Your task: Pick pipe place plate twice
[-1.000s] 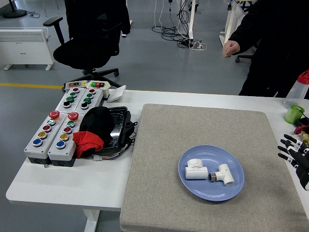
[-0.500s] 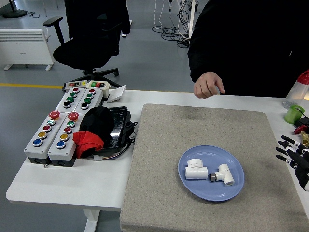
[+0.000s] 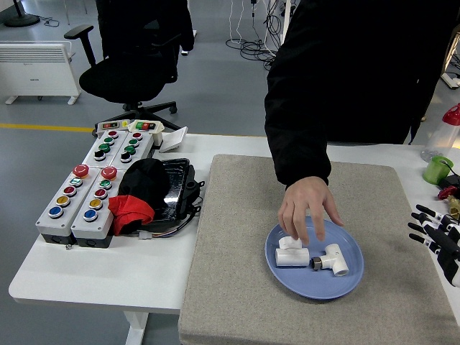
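Observation:
A blue plate [image 3: 302, 282] lies on the grey mat [image 3: 237, 273], right of the middle. Two white pipe fittings lie in it: a T piece [image 3: 292, 254] on the left and another on the right. A person in a black sleeve leans over from the far side; the person's hand [image 3: 307, 206] reaches down over the plate, with fingertips at the left T piece. My right hand [image 3: 435, 236] rests at the right edge of the picture, fingers spread and empty, well right of the plate. My left arm is out of view.
A grey button box [image 3: 90, 191] with coloured buttons stands at the left, with a black and red cloth [image 3: 140, 192] and a black tray [image 3: 177, 188] beside it. A green cup [image 3: 438, 169] stands at the far right. An office chair [image 3: 133, 61] stands behind the table.
The person has leaned in over the table and lowered a hand from the mat's far edge down onto the plate. My right hand has barely moved.

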Tool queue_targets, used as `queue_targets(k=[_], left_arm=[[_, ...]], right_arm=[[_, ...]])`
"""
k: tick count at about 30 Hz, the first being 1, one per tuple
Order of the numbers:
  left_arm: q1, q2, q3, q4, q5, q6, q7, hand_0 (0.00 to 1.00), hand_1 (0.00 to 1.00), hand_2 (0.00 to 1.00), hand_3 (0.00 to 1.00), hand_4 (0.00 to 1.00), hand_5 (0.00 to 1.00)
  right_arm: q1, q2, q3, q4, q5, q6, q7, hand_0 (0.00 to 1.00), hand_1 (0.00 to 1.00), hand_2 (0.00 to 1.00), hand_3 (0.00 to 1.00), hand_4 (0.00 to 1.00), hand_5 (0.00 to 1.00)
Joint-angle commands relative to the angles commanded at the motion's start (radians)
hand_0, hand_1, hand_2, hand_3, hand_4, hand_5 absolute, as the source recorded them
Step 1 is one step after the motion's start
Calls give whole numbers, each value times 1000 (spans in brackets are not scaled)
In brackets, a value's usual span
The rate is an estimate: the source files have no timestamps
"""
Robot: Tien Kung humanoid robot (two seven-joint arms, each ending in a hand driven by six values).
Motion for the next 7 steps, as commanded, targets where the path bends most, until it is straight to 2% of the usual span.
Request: queue_targets(k=[7], left_arm=[[8,-2,-5,-1,9,-3,2,653,631,633,551,389,998]], right_arm=[[-7,-3,-3,0,-3,-11,-5,777,735,771,761,494,613]])
